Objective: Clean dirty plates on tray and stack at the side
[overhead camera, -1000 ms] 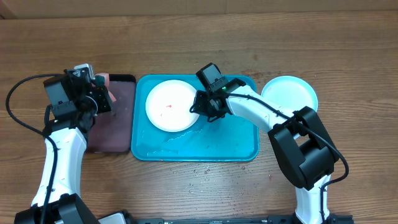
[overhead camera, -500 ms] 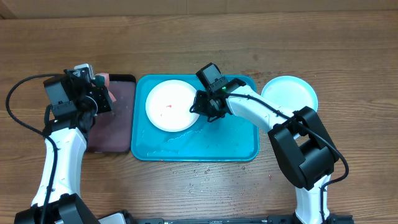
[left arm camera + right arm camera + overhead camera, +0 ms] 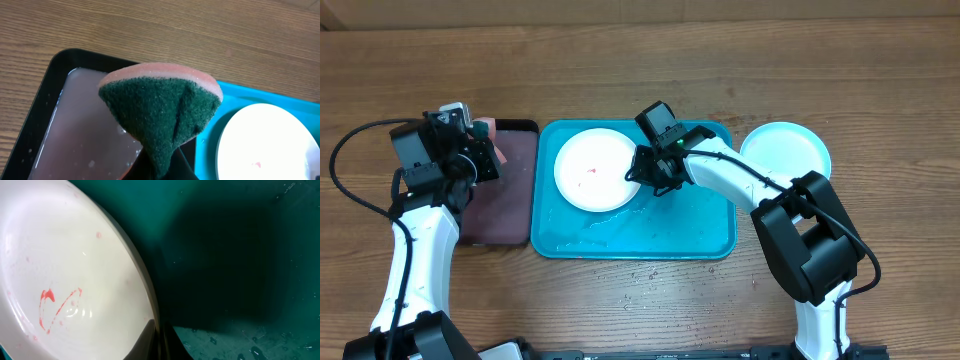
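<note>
A white plate (image 3: 592,170) with a small red smear lies on the left part of the turquoise tray (image 3: 700,225). My right gripper (image 3: 642,172) is shut on the plate's right rim; in the right wrist view the rim (image 3: 145,287) runs between the fingers (image 3: 159,342). A light cyan plate (image 3: 785,148) sits on the table right of the tray. My left gripper (image 3: 485,150) is shut on a pink and green sponge (image 3: 162,107) above the black tray (image 3: 505,200). The white plate also shows in the left wrist view (image 3: 265,145).
The black tray (image 3: 45,100) holds pinkish water and touches the turquoise tray's left side. Water drops lie on the turquoise tray and on the wooden table in front of it (image 3: 645,275).
</note>
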{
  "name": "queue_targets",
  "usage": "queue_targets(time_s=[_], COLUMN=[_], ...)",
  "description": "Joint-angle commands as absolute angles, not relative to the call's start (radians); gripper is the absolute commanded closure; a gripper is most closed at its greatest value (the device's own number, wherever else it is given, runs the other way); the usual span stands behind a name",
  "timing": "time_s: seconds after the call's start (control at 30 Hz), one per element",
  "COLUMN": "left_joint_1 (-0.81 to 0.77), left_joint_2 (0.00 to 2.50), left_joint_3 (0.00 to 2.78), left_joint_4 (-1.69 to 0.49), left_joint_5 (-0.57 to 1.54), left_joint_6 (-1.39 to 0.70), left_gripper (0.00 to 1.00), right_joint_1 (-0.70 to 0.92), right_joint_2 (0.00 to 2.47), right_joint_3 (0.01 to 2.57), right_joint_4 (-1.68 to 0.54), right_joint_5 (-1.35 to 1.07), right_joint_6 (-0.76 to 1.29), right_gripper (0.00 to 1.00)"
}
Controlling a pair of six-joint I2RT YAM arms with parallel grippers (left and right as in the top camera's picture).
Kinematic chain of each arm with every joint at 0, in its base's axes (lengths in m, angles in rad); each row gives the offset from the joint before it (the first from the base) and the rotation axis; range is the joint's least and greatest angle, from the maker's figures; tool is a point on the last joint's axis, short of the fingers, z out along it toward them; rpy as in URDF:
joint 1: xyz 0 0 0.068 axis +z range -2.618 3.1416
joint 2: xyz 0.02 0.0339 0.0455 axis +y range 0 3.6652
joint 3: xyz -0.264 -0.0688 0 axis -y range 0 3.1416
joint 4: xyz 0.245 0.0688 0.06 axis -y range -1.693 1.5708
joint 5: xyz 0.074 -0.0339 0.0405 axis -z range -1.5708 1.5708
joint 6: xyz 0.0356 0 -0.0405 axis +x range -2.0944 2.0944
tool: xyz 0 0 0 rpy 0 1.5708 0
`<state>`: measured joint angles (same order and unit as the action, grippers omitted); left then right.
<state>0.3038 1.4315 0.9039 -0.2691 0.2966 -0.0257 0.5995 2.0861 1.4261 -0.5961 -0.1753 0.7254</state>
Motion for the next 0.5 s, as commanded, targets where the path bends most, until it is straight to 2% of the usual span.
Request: queue_targets(time_s=[0.0,0.2,0.47], left_joint_1=[0.314,0.284,0.116], left_joint_2=[1.419,1.419,1.475], left_joint_3=[0.901,0.901,1.024], left_joint_4=[-0.264,-0.296,-0.441], left_joint_5=[0.311,0.314,0.229], left_joint_6=[-0.015,-0.071,-0.035], left_gripper=[0.96,0.96,0.96], right_joint_1=[0.605,0.605,0.605], right_joint_2=[2.09,2.09,2.09], right_joint_3=[1.42,1.42,1.42], right_joint_4=[-0.596,-0.595,-0.595], right_joint_5=[-0.157,-0.157,-0.158], right_joint_6=[0.723,0.723,0.727], right_gripper=[0.96,0.96,0.96])
